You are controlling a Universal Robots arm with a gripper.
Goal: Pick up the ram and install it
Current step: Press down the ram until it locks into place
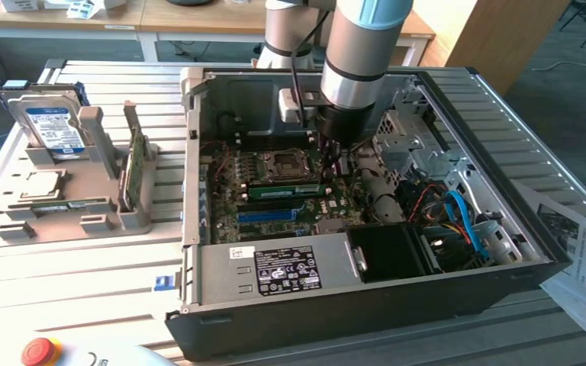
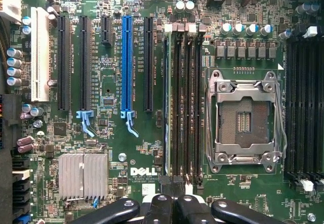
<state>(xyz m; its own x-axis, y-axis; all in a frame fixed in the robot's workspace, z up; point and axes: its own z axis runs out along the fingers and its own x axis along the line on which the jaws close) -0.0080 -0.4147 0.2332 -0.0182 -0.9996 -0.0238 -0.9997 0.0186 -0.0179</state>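
The ram (image 1: 283, 191) is a narrow green stick standing on edge in a memory slot on the motherboard (image 1: 272, 217), just beside the CPU socket (image 1: 281, 164). In the wrist view the ram (image 2: 172, 102) runs edge-on along the outermost slot of the bank. My gripper (image 1: 340, 164) hangs inside the open computer case (image 1: 375, 305), a little above the stick's end at the exterior view's right. Its black fingers (image 2: 161, 204) meet at the middle of the gripper (image 2: 175, 204), shut, with nothing visible between them.
A grey holder (image 1: 89, 206) at the exterior view's left carries a hard drive (image 1: 49, 122), a broader green card (image 1: 133, 164) and a CPU chip (image 1: 40, 183). Case walls, a drive cage (image 1: 415, 145), blue cables (image 1: 461, 217) and the power supply (image 1: 283, 271) surround the board. A red stop button (image 1: 40, 351) sits in front.
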